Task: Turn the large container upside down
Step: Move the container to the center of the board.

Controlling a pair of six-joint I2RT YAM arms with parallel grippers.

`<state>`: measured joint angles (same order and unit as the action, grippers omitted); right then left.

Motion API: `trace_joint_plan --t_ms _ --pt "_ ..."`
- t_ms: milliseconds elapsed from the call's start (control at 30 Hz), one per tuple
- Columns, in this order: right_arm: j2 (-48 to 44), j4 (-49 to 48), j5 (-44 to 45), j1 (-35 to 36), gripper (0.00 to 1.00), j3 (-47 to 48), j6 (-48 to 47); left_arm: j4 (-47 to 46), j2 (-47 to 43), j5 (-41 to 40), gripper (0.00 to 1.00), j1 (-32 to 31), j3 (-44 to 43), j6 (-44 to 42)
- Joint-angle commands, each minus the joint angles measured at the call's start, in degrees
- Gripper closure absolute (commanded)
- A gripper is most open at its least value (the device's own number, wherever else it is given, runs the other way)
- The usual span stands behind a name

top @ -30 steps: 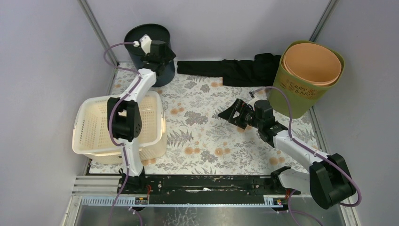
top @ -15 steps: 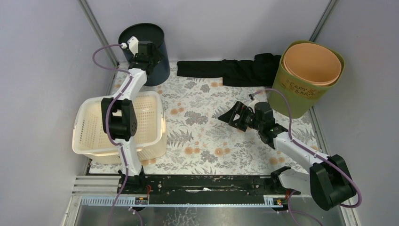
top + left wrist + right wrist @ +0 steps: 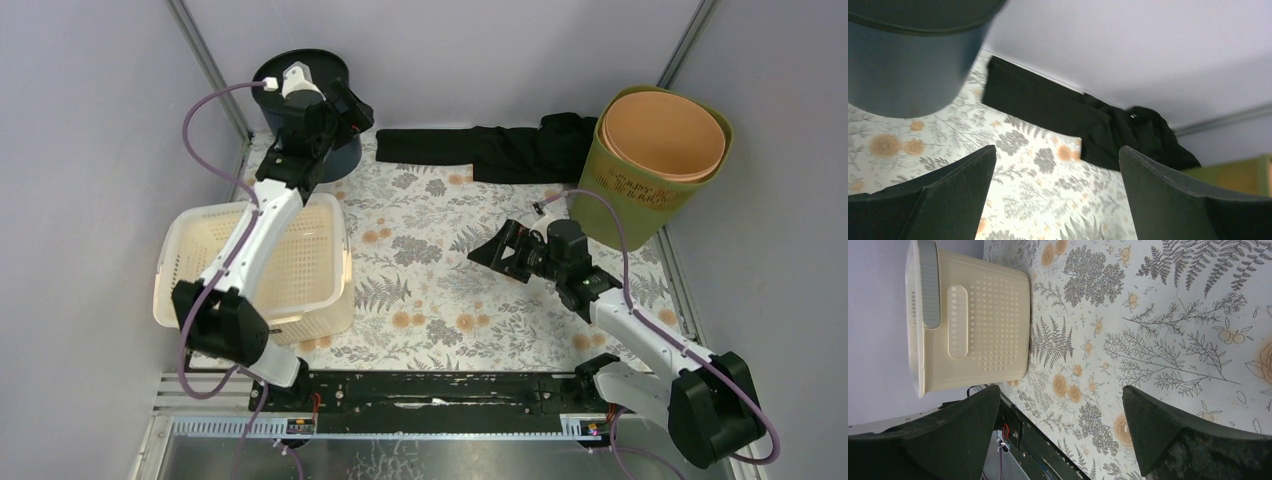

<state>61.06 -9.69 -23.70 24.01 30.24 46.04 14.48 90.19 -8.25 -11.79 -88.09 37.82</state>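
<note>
The largest container in view is a cream perforated basket (image 3: 182, 240), standing mouth up at the left of the flowered mat; the right wrist view shows its side wall (image 3: 978, 325). My left gripper (image 3: 352, 108) is open and empty, far from the basket, up beside a dark round bin (image 3: 268, 76) at the back left. In its own view the left gripper (image 3: 1058, 148) frames bare mat, with the bin (image 3: 898, 65) at upper left. My right gripper (image 3: 488, 245) hangs open and empty over the middle of the mat, pointing left toward the basket, the right gripper (image 3: 1060, 388) well short of it.
A black cloth (image 3: 480, 150) lies along the back edge of the mat, also in the left wrist view (image 3: 1048, 105). A green bin (image 3: 640, 205) with an orange bin (image 3: 665, 130) nested inside stands at the back right. Walls close in on three sides.
My left arm has stretched out and its gripper has risen from the dark bin's front rim to beside its top. The bin shifted slightly left. The right gripper barely moved.
</note>
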Motion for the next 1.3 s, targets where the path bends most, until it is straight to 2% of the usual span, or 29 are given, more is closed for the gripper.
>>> trace_joint_plan --t_ms 0,200,367,533,733,833,1033,1267 --pt "-4.3 3.4 -1.4 -0.1 0.01 1.7 -2.0 -1.7 -5.5 6.6 0.00 -2.1 5.0 -2.2" --pt "-9.7 7.3 -2.1 -0.2 0.00 1.3 -1.6 -3.6 -12.0 14.4 0.00 -4.5 11.7 -1.2" --pt "-14.0 10.5 -2.6 -0.2 0.00 1.0 -1.6 -3.5 -14.3 21.3 0.00 -5.9 12.1 -0.4" --pt "-17.7 13.0 -2.7 -0.1 0.00 0.7 -2.1 -2.4 -26.1 24.7 0.00 -6.6 16.5 0.8" --pt "-18.1 12.9 -5.0 -0.1 0.00 0.1 -2.6 -3.6 -45.0 24.1 0.00 -7.3 35.7 5.4" --pt "-18.4 10.9 -5.9 -0.1 0.00 -1.3 -2.5 -6.4 -50.9 23.6 0.00 -7.6 44.5 7.8" --pt "-17.8 6.9 -7.4 -0.1 0.00 -4.0 -1.5 -12.3 -53.3 24.1 0.00 -8.9 53.5 8.4" --pt "-14.7 0.4 -7.1 -0.1 0.01 -6.9 -0.5 -15.8 -50.1 24.5 0.00 -11.0 56.6 5.1"
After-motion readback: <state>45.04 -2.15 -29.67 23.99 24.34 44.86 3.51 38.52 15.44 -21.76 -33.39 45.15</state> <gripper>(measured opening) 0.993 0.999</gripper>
